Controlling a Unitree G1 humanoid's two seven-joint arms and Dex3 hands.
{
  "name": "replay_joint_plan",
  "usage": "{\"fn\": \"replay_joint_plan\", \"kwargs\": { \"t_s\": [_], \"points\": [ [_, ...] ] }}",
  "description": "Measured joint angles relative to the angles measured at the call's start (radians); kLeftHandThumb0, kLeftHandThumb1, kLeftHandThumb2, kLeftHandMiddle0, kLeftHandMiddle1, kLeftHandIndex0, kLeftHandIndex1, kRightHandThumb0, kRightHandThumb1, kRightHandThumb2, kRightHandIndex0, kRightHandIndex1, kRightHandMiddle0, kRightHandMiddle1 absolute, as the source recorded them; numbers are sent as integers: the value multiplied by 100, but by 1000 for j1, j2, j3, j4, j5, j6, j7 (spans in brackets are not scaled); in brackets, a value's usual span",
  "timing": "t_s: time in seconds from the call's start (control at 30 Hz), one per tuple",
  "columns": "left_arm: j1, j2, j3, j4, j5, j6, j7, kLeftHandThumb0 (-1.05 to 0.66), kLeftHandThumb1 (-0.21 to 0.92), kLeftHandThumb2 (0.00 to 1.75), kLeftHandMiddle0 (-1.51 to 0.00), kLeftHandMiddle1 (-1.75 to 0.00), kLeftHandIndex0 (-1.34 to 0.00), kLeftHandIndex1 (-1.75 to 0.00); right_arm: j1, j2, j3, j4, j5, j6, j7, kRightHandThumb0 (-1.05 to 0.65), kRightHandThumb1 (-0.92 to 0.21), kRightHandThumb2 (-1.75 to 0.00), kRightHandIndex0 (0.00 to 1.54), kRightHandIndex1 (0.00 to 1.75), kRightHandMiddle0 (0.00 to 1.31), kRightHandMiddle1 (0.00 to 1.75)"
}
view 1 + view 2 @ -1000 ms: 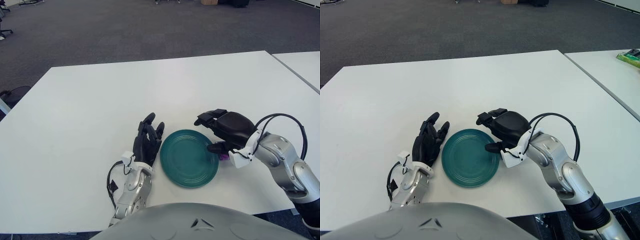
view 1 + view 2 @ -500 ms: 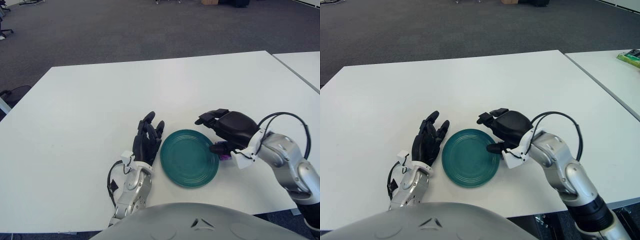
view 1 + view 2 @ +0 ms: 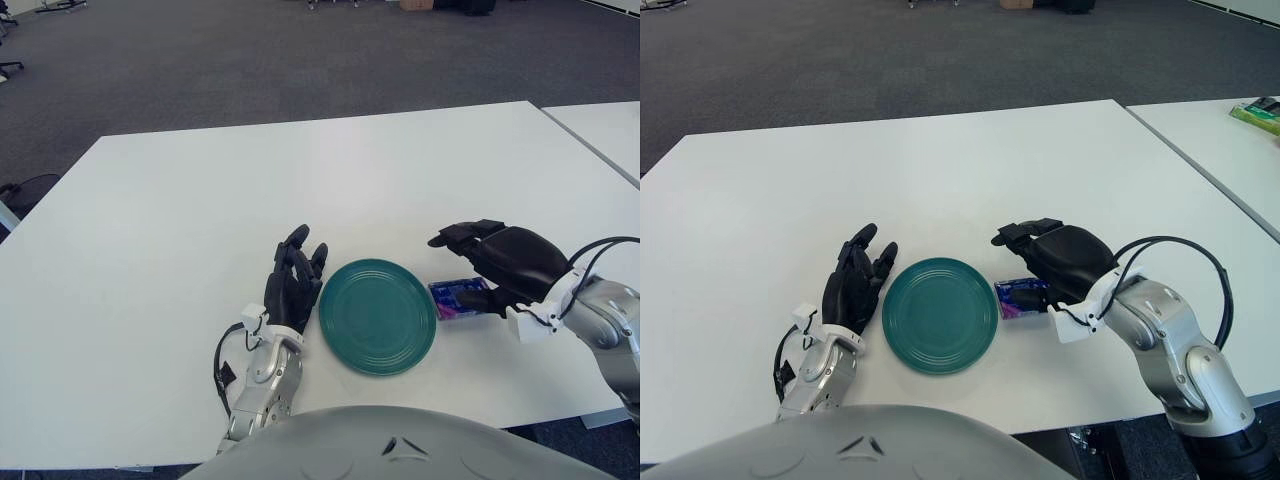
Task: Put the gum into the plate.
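On my table [image 3: 200,190] the plate [image 3: 377,316] lies in the middle near the front edge. The gum [image 3: 458,298] lies just beside its right rim, on the table. My right hand [image 3: 505,265] is at the right of the gum, my left hand [image 3: 293,280] just left of the plate.

White table [image 3: 200,200] — green plate [image 3: 378,316], purple gum pack [image 3: 458,298] just beside.
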Motion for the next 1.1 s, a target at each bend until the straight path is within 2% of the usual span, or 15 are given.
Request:
{"fn": "replay_joint_plan", "kwargs": {
  "t_s": [0.4,1.1],
  "points": [
    [5,-2,19,-6,-1,1,-6,-72,92,79,-53,-2,-7,-81,29,3,-2,11,-21,14,-16,-97,-92,-95,32,0,0,54],
    [11,-4,40,-26,-4,17,-34,-71,92,80,-49,0,-6,-80,50,21,18,5,-41,30,-10,-99,-92,-98,28,0,0,51]
  ]
}}
